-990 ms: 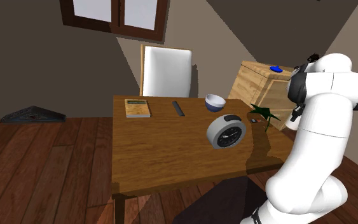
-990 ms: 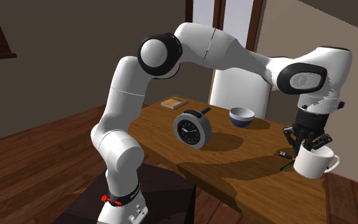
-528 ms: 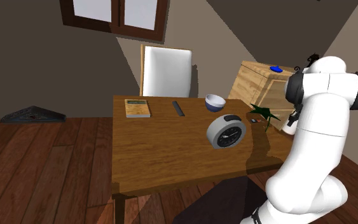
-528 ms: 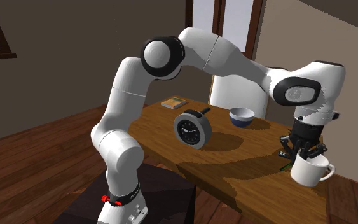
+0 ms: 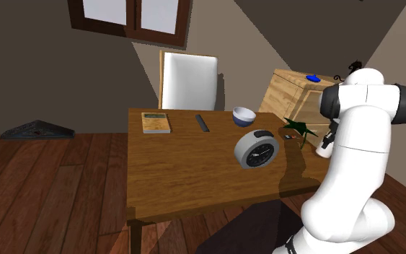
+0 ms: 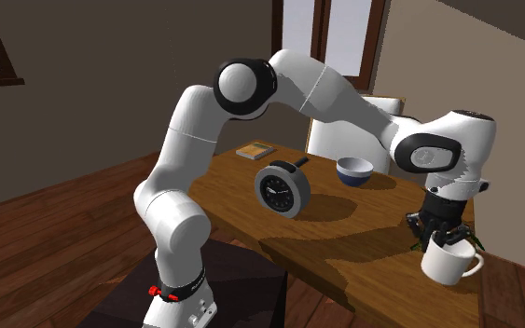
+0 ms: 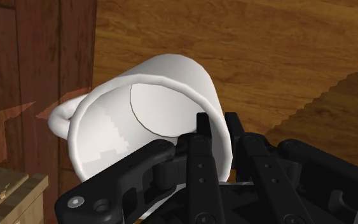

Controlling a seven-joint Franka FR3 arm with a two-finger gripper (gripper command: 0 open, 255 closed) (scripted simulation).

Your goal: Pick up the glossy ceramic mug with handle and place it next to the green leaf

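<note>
One white mug (image 6: 449, 267), mouth upward, roughly upright.

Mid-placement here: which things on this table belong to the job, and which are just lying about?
In the job: white mug, clasped in the jaws; green leaf.
Lying about: alarm clock; blue bowl; book; dark flat bar.

Well off to the second exterior view's right of the round clock (image 6: 282, 190) on the wooden table (image 6: 344, 253), the black gripper (image 6: 445, 243) clasps a white mug (image 6: 447, 268) by its rim, handle pointing away from the clock.
</note>
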